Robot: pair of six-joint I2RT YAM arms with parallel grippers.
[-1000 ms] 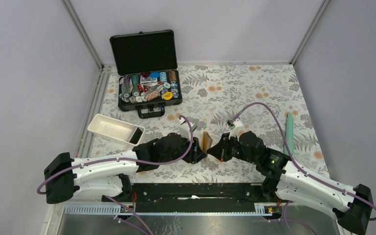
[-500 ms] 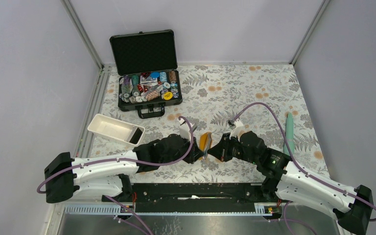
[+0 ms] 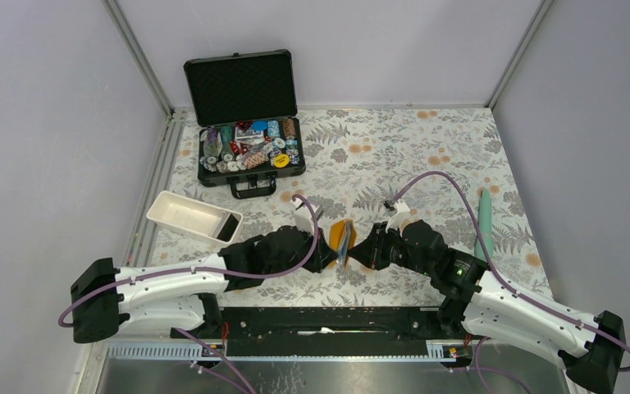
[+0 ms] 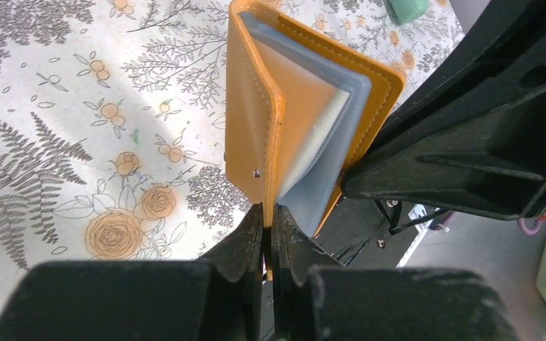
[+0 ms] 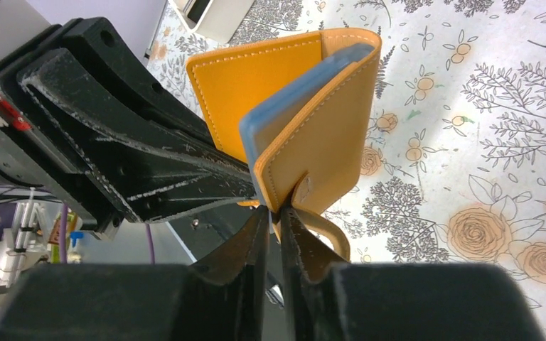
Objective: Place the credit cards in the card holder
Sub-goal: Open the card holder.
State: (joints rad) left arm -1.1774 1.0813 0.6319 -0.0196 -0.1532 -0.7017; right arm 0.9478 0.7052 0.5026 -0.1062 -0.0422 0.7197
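Card holder point(image 3: 342, 236) now spreads open: your left gripper point(image 4: 268, 213) has just pinched one cover, right gripper point(image 5: 279, 213) nips the other, sleeves point(image 4: 306, 135) exposed, ready for loading.

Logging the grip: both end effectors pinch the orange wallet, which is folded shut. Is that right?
No. The left end effector and right end effector do pinch the orange wallet, but it is spread open, blue sleeves showing; see the left wrist view.

Card holder point(image 3: 342, 238) orange, blue-grey sleeves point(image 4: 321, 183); tablecloth point(image 3: 426, 156) pale, grey ferns, orange roses; case point(image 3: 242, 86) black
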